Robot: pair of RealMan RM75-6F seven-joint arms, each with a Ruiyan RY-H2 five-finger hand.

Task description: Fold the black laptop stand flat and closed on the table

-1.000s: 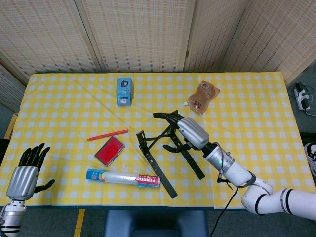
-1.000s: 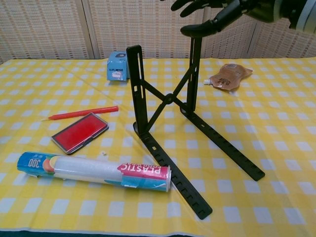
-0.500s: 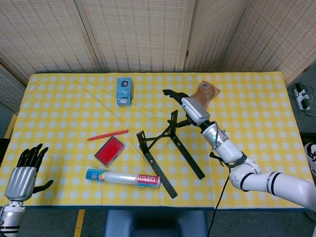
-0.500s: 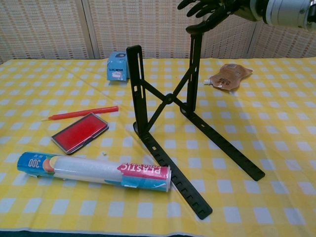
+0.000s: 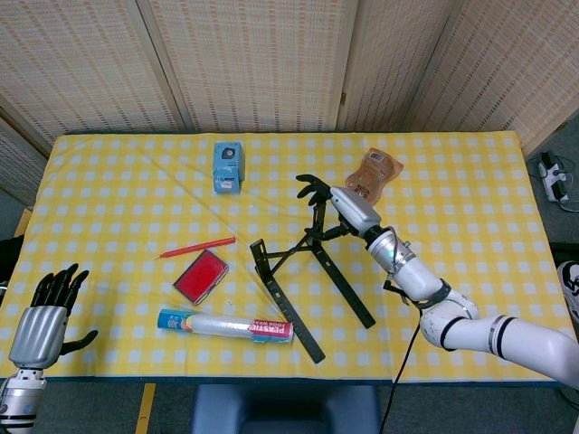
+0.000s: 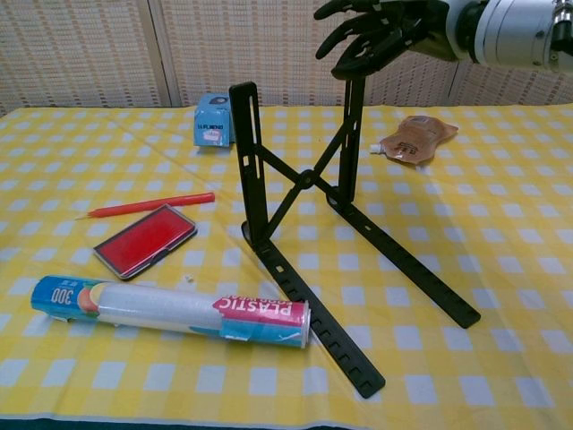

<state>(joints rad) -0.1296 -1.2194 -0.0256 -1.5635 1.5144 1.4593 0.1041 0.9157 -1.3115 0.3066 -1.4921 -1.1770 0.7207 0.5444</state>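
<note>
The black laptop stand (image 5: 307,244) (image 6: 304,179) stands unfolded in the middle of the yellow checked table, with two base bars flat, two uprights raised and a cross brace between them. My right hand (image 5: 327,198) (image 6: 376,36) hovers at the top of the right upright, fingers spread, its fingertips (image 6: 351,63) touching or just above the upright's tip. It grips nothing. Low at the left table edge, my left hand (image 5: 43,318) shows only in the head view, with fingers extended and empty.
A plastic wrap roll (image 5: 226,324) (image 6: 170,309) lies against the stand's left base bar. A red flat case (image 5: 201,276) (image 6: 145,238) and a red pen (image 5: 197,247) (image 6: 148,206) lie to the left. A blue box (image 5: 227,166) (image 6: 213,120) and a brown pouch (image 5: 373,177) (image 6: 416,138) sit behind.
My right hand drew back from over the stand's middle toward the far side, then settled at the top of the right upright. The stand kept its shape and place.
</note>
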